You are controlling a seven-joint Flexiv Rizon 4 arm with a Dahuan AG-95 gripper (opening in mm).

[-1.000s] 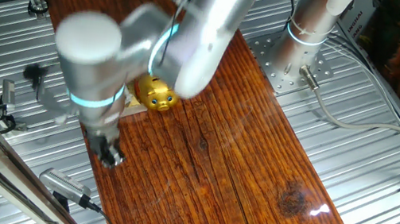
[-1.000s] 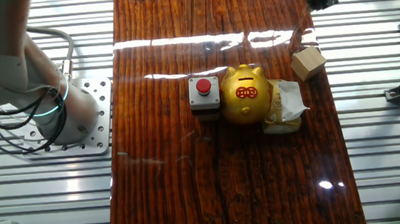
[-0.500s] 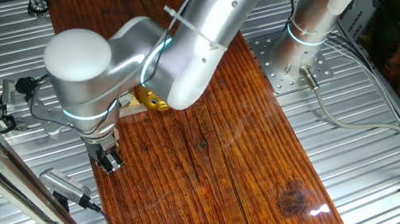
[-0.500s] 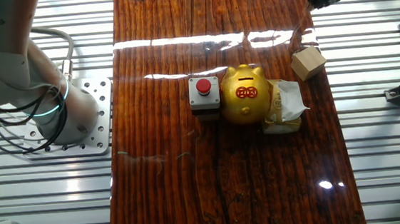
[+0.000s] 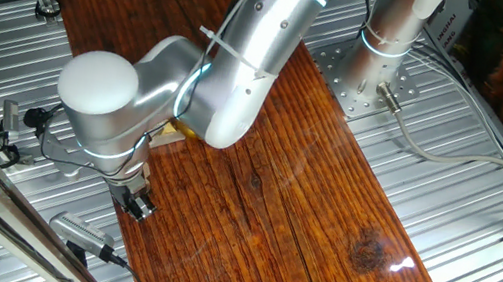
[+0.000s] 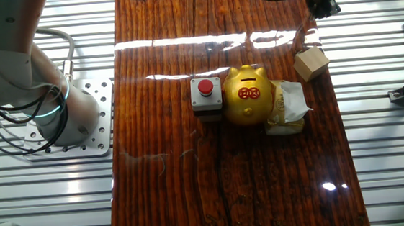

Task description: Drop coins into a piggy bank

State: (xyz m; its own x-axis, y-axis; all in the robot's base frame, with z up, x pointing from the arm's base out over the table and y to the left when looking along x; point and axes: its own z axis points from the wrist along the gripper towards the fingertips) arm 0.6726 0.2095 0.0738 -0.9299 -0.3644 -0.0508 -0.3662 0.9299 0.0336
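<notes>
Dark wooden tabletop [image 6: 167, 130] | piggy bank [image 6: 248, 95] near centre, between white button box [image 6: 206, 95] and crumpled packet [image 6: 288, 106] | gripper [image 5: 136, 202] low at table edge, finger opening unclear

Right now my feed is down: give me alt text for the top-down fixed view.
A shiny gold pig-shaped bank sits mid-board on the dark wooden tabletop, a white box with red button beside it, crumpled pale wrapping opposite. The gripper hangs near a light wooden block.
</notes>
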